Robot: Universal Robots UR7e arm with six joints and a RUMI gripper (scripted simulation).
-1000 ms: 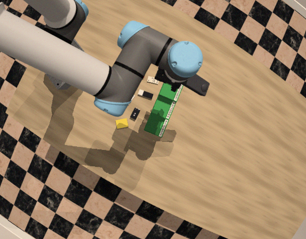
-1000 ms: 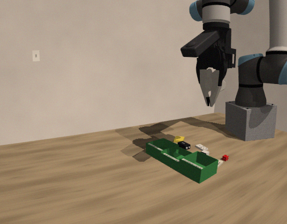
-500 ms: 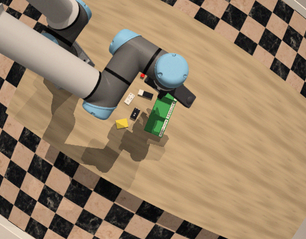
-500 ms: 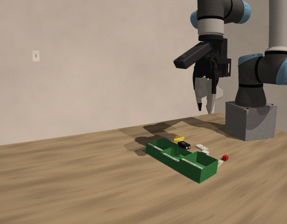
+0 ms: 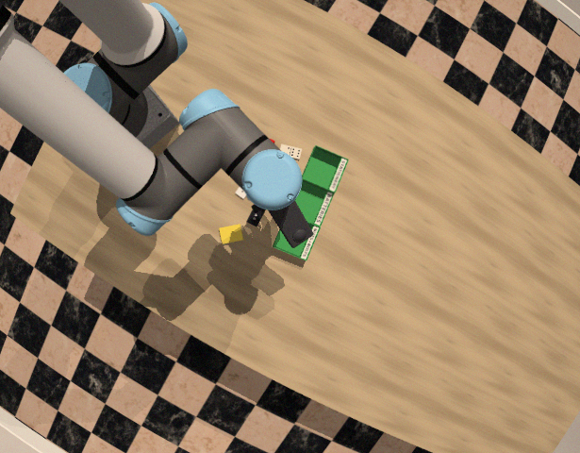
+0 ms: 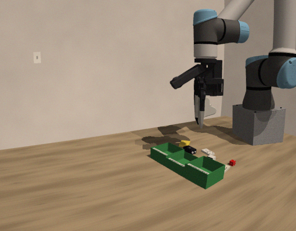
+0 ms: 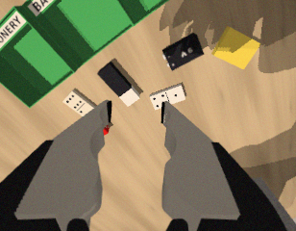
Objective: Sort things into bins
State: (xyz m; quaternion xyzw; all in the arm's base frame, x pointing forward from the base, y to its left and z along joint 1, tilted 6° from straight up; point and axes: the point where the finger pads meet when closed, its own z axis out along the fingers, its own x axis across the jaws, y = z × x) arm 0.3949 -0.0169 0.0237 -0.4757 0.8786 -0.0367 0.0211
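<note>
A green row of three bins (image 5: 327, 155) (image 6: 192, 175) (image 7: 71, 40) is labelled stationery, batteries and nuts+bolts; all three bins look empty. Beside it on the table lie a yellow block (image 5: 230, 234) (image 6: 184, 143) (image 7: 235, 47), a black battery (image 5: 255, 215) (image 6: 189, 149) (image 7: 183, 51), a black-and-white eraser (image 6: 212, 157) (image 7: 119, 83), two white dominoes (image 7: 168, 95) (image 7: 77, 102) and a red die (image 6: 232, 162) (image 7: 106, 130). My gripper (image 6: 199, 122) (image 7: 136, 102) is open and empty. It hangs high above the things behind the bins, over the eraser and the nearer domino (image 6: 208, 150).
The second domino (image 5: 290, 151) (image 6: 226, 167) lies at the stationery end of the bins, close to the die. The arm's grey base block (image 6: 258, 125) stands at the back right. In the top view the wrist hides the gripper.
</note>
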